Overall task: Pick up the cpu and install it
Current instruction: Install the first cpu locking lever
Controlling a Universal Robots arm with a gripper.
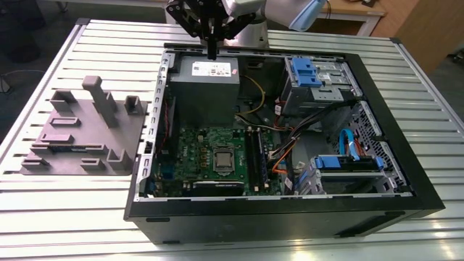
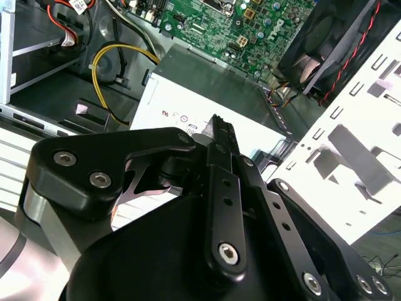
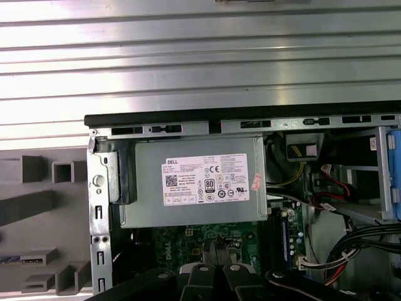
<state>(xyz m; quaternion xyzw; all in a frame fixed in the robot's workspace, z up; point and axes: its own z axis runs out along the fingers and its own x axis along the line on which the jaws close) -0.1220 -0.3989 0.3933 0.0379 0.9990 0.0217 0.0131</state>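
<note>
Slatted metal table (image 1: 65,212) | cpu (image 1: 224,160) — small silvery square, seated flat on green motherboard (image 1: 199,152), exterior view | gripper (image 1: 212,54) fingers pressed together, empty — above grey power supply (image 3: 194,188).

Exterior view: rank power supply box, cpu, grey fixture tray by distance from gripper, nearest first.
From the gripper:
1. Power supply box, just below the fingertips, at the case's far end.
2. Cpu, mid-motherboard, toward the case's near side.
3. Grey fixture tray, outside the case, on the exterior view's left.
</note>
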